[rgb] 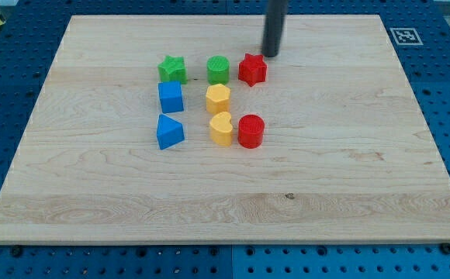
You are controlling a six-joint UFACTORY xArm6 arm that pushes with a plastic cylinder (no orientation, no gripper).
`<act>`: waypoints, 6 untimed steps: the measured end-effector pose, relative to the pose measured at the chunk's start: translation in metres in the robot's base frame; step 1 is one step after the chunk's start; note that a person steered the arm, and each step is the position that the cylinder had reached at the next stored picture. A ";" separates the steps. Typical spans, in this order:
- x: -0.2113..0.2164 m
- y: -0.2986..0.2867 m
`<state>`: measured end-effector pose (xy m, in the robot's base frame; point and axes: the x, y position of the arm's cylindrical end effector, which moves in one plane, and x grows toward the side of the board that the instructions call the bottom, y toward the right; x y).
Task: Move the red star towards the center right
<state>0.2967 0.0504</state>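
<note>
The red star lies on the wooden board, in the upper middle, at the right end of a row with a green cylinder and a green star. My tip rests just above and to the right of the red star, a small gap apart from it. The dark rod runs up out of the view's top.
Below the top row sit a blue cube and a yellow hexagon. Lower still are a blue wedge-like block, a yellow heart and a red cylinder. A marker tag sits at the board's top right corner.
</note>
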 end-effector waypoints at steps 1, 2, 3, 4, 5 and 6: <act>0.013 -0.031; 0.044 -0.008; 0.072 0.016; 0.101 0.019; 0.133 0.019; 0.164 0.034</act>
